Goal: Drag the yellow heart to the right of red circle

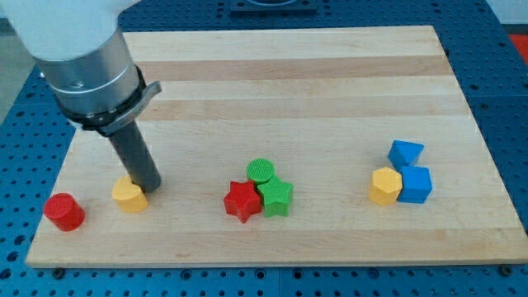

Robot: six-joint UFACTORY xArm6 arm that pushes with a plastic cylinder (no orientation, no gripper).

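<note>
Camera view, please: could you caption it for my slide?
My tip touches the yellow heart, right of the red circle.

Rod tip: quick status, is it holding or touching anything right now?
My tip: no gripper, holds nothing; it sits against the yellow heart, at that block's upper right, with the red circle to the heart's left.

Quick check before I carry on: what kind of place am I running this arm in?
Most likely a robotics lab bench: a wooden board lies on a blue perforated table, with small coloured blocks such as the yellow heart and red circle. My tip touches the heart's right side.
</note>
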